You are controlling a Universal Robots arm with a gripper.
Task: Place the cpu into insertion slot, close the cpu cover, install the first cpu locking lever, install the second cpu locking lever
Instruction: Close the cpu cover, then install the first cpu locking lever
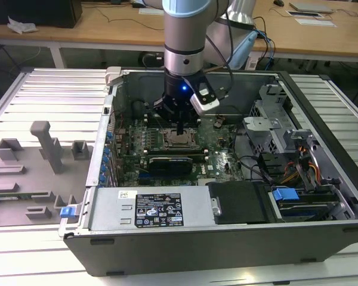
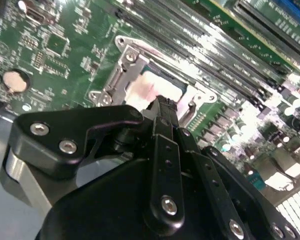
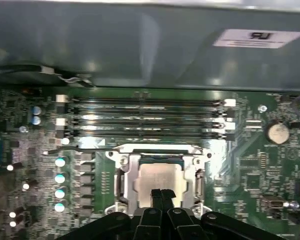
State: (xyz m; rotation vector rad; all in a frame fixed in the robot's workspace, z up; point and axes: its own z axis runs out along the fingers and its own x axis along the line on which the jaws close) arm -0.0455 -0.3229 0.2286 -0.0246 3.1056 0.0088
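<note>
The cpu (image 3: 157, 180) lies flat in the insertion slot (image 1: 180, 141), its pale metal top showing in both wrist views (image 2: 149, 89). The silver cpu cover (image 3: 124, 172) lies down around it, framing the chip through its window (image 2: 117, 75). My gripper (image 3: 161, 193) hangs directly over the chip's near edge, fingers pressed together and shut with nothing between them; its tips (image 2: 162, 103) are just above or touching the chip. In the exterior view the gripper (image 1: 179, 132) reaches straight down into the open case. A thin metal locking lever (image 3: 82, 148) stands open, sticking out to the left from the slot's corner beside the memory slots.
Long memory slots (image 3: 145, 117) run next to the socket. A long black card (image 1: 170, 162) sits in front of it, with the power supply (image 1: 149, 208) and drive cage (image 1: 286, 149) nearby. Case walls (image 1: 107, 119) enclose the board. A grey fixture (image 1: 42, 149) stands at the exterior view's left.
</note>
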